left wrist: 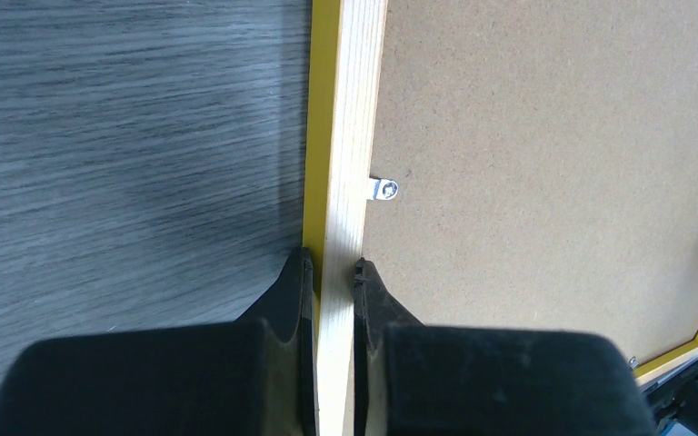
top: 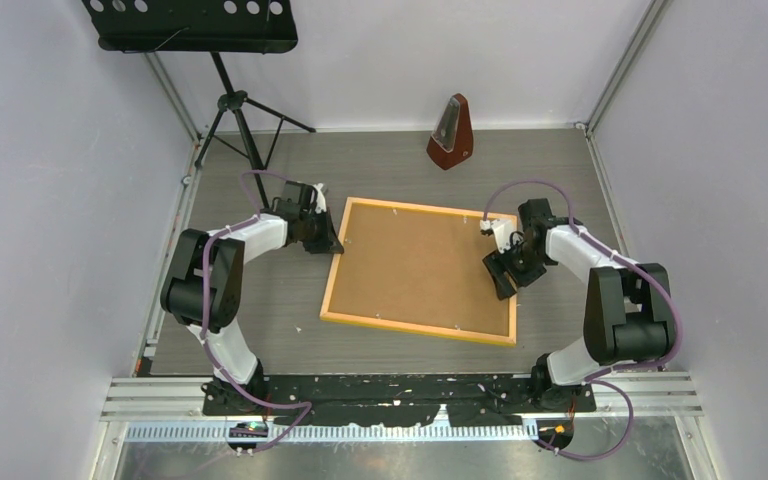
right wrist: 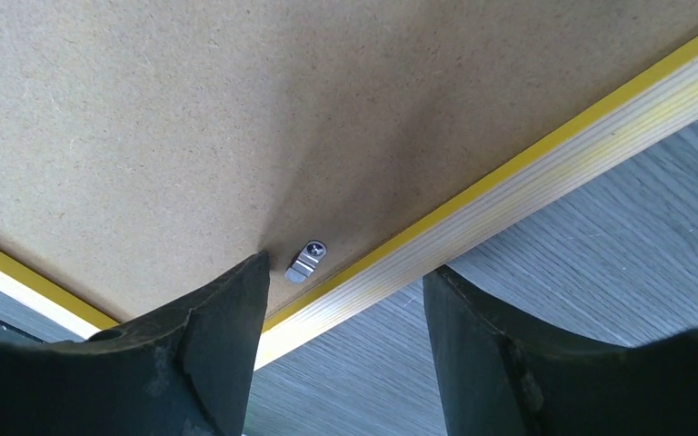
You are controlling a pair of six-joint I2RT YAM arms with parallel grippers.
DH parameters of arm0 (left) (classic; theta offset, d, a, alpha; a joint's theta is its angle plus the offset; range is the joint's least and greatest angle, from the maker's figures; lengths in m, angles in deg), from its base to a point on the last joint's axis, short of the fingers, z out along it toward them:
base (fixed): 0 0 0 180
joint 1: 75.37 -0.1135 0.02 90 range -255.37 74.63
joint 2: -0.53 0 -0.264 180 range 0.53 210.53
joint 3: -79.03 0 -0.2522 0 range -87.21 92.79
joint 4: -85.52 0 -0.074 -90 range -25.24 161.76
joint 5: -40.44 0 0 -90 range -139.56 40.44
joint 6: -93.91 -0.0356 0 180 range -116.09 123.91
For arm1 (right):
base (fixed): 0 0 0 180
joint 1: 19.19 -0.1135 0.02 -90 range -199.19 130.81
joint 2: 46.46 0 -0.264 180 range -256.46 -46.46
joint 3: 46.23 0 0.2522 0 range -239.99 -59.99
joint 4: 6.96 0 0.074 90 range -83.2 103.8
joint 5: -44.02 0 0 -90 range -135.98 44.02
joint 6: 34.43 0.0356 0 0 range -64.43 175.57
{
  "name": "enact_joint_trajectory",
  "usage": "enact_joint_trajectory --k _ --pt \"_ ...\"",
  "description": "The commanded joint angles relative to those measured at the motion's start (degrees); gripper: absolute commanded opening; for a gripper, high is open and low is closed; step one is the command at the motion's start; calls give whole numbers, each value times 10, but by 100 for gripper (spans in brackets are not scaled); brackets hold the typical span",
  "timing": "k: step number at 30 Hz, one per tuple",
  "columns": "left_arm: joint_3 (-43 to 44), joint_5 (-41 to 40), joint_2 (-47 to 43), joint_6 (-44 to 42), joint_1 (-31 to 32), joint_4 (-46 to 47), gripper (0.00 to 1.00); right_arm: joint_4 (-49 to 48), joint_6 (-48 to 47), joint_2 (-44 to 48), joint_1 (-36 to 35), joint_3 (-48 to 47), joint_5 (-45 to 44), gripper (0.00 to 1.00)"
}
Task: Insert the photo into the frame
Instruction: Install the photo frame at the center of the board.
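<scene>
Left end effector [left wrist: 332,268] pinches the frame [left wrist: 350,109] by one strip, likely to steady it; right end effector [right wrist: 345,272], wide, straddles the opposite strip.

Metronome [top: 450,132] and music stand [top: 233,100] sit behind the frame [top: 415,329], well apart from it

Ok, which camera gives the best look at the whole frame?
Top external: the frame shows all four sides, backing board up. Left wrist shows only a far corner and one strip, clamped by the left fingers; right wrist shows one edge between the open right fingers.
</scene>
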State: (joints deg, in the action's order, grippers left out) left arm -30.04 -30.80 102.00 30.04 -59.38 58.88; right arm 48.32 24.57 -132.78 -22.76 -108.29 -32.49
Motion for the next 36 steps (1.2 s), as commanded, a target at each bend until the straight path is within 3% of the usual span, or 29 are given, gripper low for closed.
enact_joint_trajectory --k 1,8,12,25,36 --pt "-18 53 36 18 9 -39 0 -18 -3 -1 0 2 5 66" --pt "-15 56 38 17 8 -38 0 -21 -2 -7 0 1 4 45" --pt "-14 57 40 16 8 -40 0 -21 -7 -9 0 -4 2 39" --pt "-14 61 45 13 8 -41 0 -40 12 -9 0 -24 -3 26" --pt "-15 62 43 12 8 -39 0 -66 37 -1 1 -55 -41 23"
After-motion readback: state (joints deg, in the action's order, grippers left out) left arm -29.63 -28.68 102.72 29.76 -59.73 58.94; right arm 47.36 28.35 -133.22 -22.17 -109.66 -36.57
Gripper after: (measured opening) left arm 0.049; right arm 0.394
